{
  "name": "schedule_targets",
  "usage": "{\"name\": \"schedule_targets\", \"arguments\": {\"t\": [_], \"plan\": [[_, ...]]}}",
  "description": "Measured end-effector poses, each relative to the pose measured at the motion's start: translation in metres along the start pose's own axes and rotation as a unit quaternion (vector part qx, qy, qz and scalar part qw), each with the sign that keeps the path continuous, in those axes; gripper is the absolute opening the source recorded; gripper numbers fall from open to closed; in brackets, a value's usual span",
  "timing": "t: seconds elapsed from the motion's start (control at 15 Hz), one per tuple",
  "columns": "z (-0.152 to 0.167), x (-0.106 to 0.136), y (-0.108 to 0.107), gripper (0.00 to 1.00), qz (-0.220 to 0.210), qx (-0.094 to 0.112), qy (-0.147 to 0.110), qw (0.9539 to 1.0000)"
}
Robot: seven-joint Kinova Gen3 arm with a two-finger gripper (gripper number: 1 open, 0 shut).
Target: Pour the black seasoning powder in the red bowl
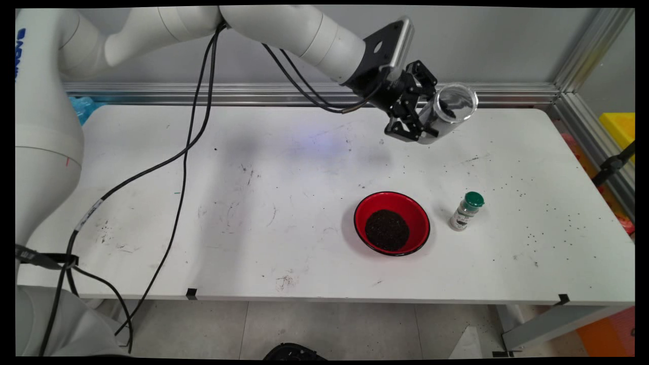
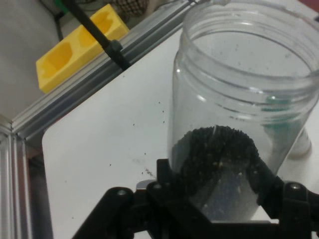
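My gripper (image 1: 425, 120) is shut on a clear plastic jar (image 1: 448, 110), held high above the table's far right part and tilted with its open mouth up and to the right. In the hand view the clear plastic jar (image 2: 239, 124) fills the right half of the frame, with a little dark granular stuff (image 2: 217, 149) left near its bottom between the fingers (image 2: 169, 174). Below on the table stands a red bowl (image 1: 418, 215) with a heap of dark grains (image 1: 387, 229) in it. A small spice jar with a green lid (image 1: 466, 210) stands just right of the bowl.
Dark grains lie scattered over the table's right part (image 1: 537, 203). An aluminium rail (image 1: 304, 94) runs along the far edge and down the right side. A yellow block (image 2: 79, 45) lies beyond the rail. Black cables (image 1: 187, 147) hang from the arm at left.
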State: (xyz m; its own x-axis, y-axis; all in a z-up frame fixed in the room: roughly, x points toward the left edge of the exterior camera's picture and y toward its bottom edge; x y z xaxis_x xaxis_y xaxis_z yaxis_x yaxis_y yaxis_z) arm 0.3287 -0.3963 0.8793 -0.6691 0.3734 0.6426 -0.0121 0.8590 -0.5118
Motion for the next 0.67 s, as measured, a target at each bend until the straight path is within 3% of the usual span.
{"name": "schedule_targets", "arguments": {"t": [0.2,0.67], "plan": [[0.000,0.000,0.005,0.00,0.059,-0.003,-0.009,0.9982],[0.005,-0.002,0.013,0.00,0.164,-0.007,-0.026,0.9861]]}}
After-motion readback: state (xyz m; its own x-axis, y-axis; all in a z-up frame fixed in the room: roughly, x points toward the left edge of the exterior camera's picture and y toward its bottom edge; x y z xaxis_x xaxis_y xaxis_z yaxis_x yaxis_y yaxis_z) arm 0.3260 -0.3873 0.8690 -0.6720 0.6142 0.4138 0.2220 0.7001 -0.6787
